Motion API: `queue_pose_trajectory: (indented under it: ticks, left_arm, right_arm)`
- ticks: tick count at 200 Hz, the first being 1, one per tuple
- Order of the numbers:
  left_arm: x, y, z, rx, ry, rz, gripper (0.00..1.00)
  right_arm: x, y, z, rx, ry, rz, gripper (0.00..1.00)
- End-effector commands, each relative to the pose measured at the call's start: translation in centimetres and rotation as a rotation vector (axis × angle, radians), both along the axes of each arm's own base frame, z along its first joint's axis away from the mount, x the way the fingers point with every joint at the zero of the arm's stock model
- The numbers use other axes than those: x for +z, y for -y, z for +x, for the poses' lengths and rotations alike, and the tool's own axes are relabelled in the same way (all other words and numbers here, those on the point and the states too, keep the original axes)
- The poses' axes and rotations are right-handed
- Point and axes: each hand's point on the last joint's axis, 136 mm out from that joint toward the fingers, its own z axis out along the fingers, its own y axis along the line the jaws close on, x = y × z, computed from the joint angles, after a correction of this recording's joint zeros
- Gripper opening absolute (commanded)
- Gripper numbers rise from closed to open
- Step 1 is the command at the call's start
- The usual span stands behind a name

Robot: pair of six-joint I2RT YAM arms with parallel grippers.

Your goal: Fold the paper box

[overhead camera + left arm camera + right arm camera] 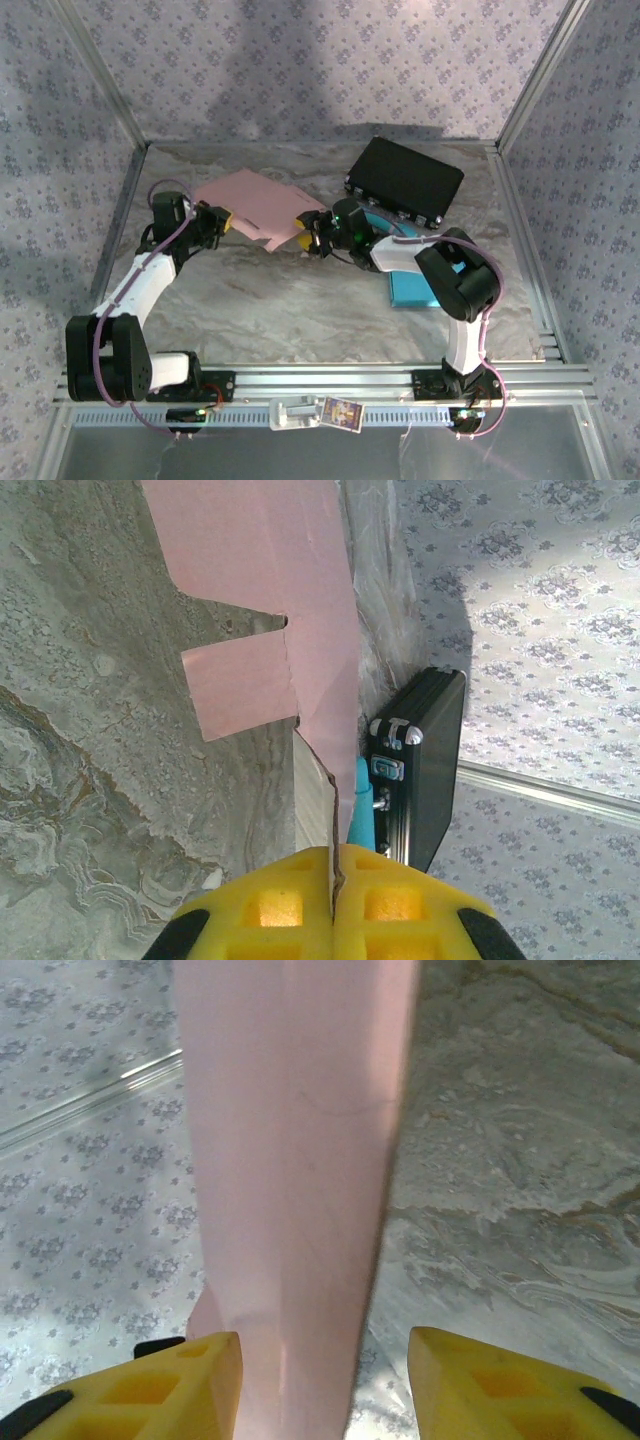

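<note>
Marbled grey worktop [300,310], floral-print walls [300,60] on three sides, metal rail along the near edge. Paper box [255,198] is a flat pink sheet, unfolded, at the back middle of the worktop, between the two arms.

Left gripper [222,222] is on the sheet's left edge. Left wrist view: yellow pads [270,910] are pressed together with the pink edge pinched between them, so it is clamped on the paper box. From there the sheet runs away from the camera, with a cut tab sticking out on the left of that view.

Right gripper [305,238] is at the sheet's near right corner. Right wrist view: a pink flap [295,1160] stands between the two yellow fingers [150,1390]. It sits close against the left-hand finger, with a clear gap to the other one. Jaws are partly spread and not pinching.

Black case [405,180] lies at the back right, just beside the sheet's right end. A flat cyan item [415,290] lies on the worktop under the right arm, mostly covered; cannot tell what it is.
</note>
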Motion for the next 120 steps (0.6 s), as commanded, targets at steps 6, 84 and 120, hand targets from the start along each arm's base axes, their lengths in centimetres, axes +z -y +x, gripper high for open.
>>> queue_pose_trajectory:
  ticks: [6,84,120]
  left_arm:
    - [1.6,0.4,0.3,-0.014,0.044,-0.017,0.0]
    - [1.3,0.4,0.2,-0.016,0.036,-0.006,0.0]
    - [1.2,0.3,0.2,-0.013,0.032,-0.004,0.0]
  right_arm:
    - [0.1,0.2,1.8,-0.061,0.045,0.063,0.4]
    - [0.5,0.7,2.5,-0.079,0.06,0.096,0.24]
    - [1.5,0.8,2.4,-0.075,0.069,0.112,0.23]
